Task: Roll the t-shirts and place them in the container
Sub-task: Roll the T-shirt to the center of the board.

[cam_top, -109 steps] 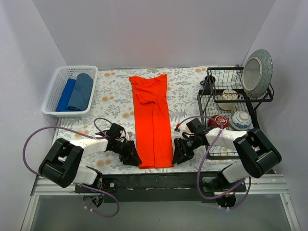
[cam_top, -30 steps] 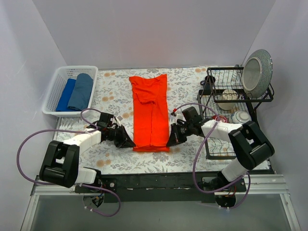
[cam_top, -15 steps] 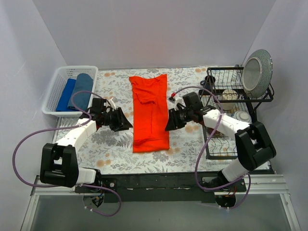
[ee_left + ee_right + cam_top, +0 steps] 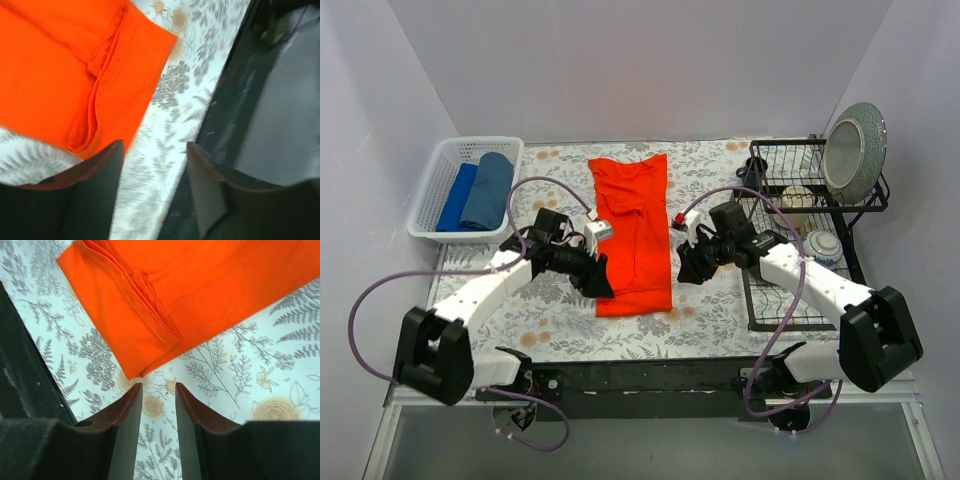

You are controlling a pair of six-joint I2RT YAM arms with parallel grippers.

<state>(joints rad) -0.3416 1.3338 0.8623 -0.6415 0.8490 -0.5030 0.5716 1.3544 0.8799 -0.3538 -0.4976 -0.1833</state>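
The orange-red t-shirt [image 4: 632, 225] lies folded into a long strip on the floral tablecloth, its near end doubled over into a thick fold [image 4: 95, 100]. My left gripper [image 4: 601, 284] hovers at that fold's left near corner, open and holding nothing [image 4: 155, 145]. My right gripper [image 4: 686, 271] stands just right of the fold's right near corner [image 4: 132, 372], open and also holding nothing [image 4: 159, 386]. A royal blue t-shirt [image 4: 456, 198] and a dusty blue t-shirt [image 4: 488, 190] lie rolled side by side in the white basket [image 4: 470, 141] at the far left.
A black dish rack [image 4: 768, 205] at the right holds a grey plate [image 4: 854, 150] and patterned bowls [image 4: 822, 246]. The table's black front rail [image 4: 640, 378] runs on the near side of both grippers. White walls close in the left, back and right.
Both grippers let go of the orange shirt's near end, which lies folded over. Both arms lifted off and now hover near the fold's corners.
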